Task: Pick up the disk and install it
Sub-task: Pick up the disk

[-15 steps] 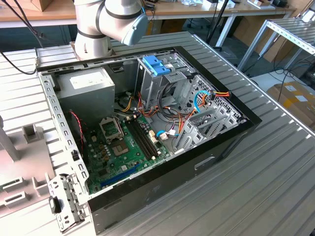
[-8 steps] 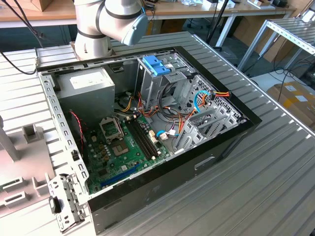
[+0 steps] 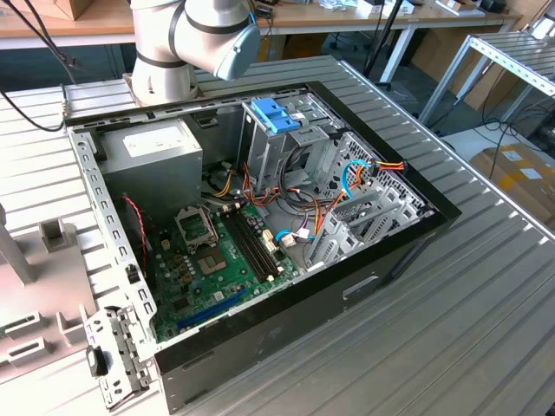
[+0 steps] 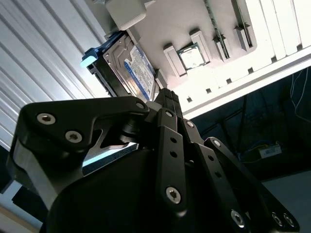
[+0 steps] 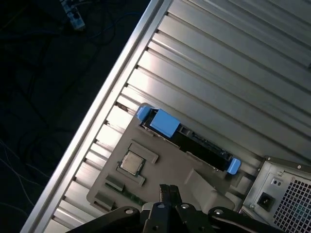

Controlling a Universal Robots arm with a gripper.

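Exterior view
- Case: an open computer case (image 3: 373,260) lies flat on the ribbed metal counter (image 3: 486,329).
- Contents: motherboard (image 3: 230,260), power supply (image 3: 160,152), loose cables (image 3: 347,186), and a drive cage (image 3: 286,147) with a blue-latched bracket (image 3: 276,113) on top.
- Arm: the robot arm (image 3: 195,39) rises at the counter's far edge, behind the case.

Second wrist view
- Claw (image 4: 167,97): clenched, tips pressed together, grasping nothing.
- Disk (image 4: 129,68): stands on edge in a grey fixture plate (image 4: 170,24), just beyond the claw tips and apart from them.
- Plate holds: a processor chip (image 4: 193,56) sits in a square pocket beside the disk.

First wrist view
- Disk place: the disk (image 5: 199,143) runs along one edge of the fixture plate (image 5: 165,174), and the plate lies close to the counter's edge.
- Carrier frame (image 5: 164,124): light blue plastic, showing at both ends of the disk.
- Claw (image 5: 167,191): over the plate, short of the disk.
- Handling: probably stiff, dense and sensitive to knocks. The plastic frame looks smooth, so it may slip.
- Hold: best across the two flat faces near mid-length of the raised edge, not by the blue tab.
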